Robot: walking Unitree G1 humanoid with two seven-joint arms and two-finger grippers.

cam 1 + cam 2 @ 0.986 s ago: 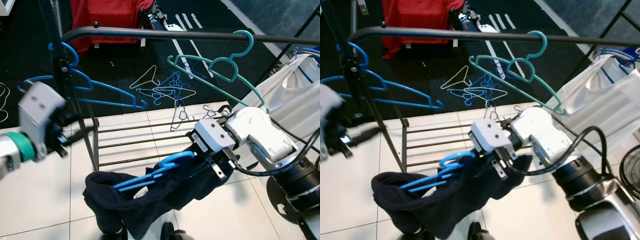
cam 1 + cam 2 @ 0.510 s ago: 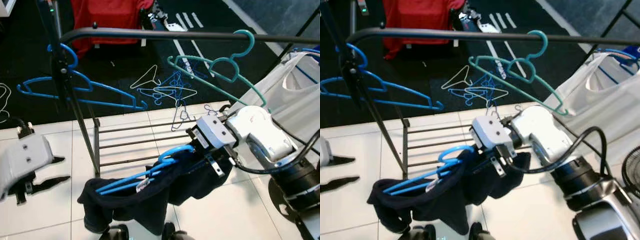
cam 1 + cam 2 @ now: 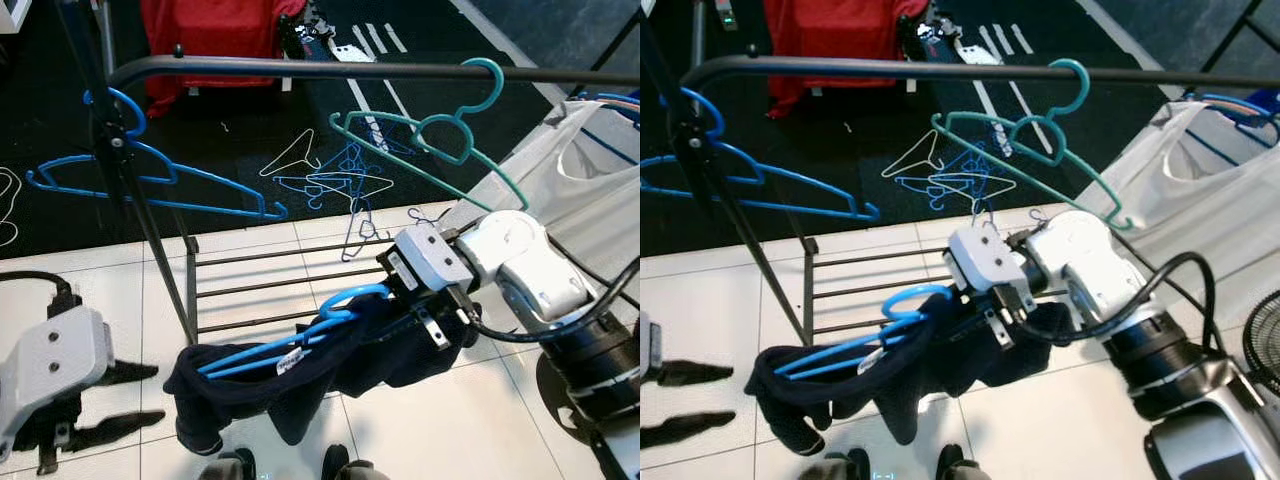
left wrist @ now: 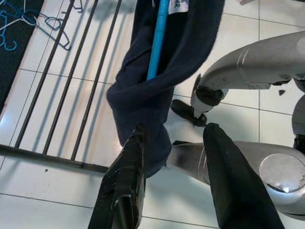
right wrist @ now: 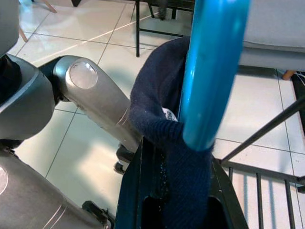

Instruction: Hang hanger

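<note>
A blue hanger (image 3: pixel 330 322) carries a dark navy garment (image 3: pixel 300 375) and hangs low over the white tiles, below the black rail (image 3: pixel 300 68). My right gripper (image 3: pixel 428 322) is shut on the hanger's neck and the cloth around it. In the right wrist view the blue hanger (image 5: pixel 214 71) and the navy cloth (image 5: pixel 176 143) sit between the fingers. My left gripper (image 3: pixel 135 400) is low at the left, open and holding nothing. From the left wrist view, the left gripper (image 4: pixel 175 129) points at the garment's (image 4: pixel 162 71) hanging end.
A teal hanger (image 3: pixel 440 140) and a second blue hanger (image 3: pixel 150 175) hang on the rail, with a white garment (image 3: pixel 590 190) at the right. Loose hangers (image 3: pixel 340 185) lie on the dark floor. The rack's lower bars (image 3: pixel 270 290) and upright post (image 3: pixel 150 240) stand close.
My left arm has dropped from beside the post to low at the left, its fingers now spread. The right gripper has kept its hold, and the garment has swung a little.
</note>
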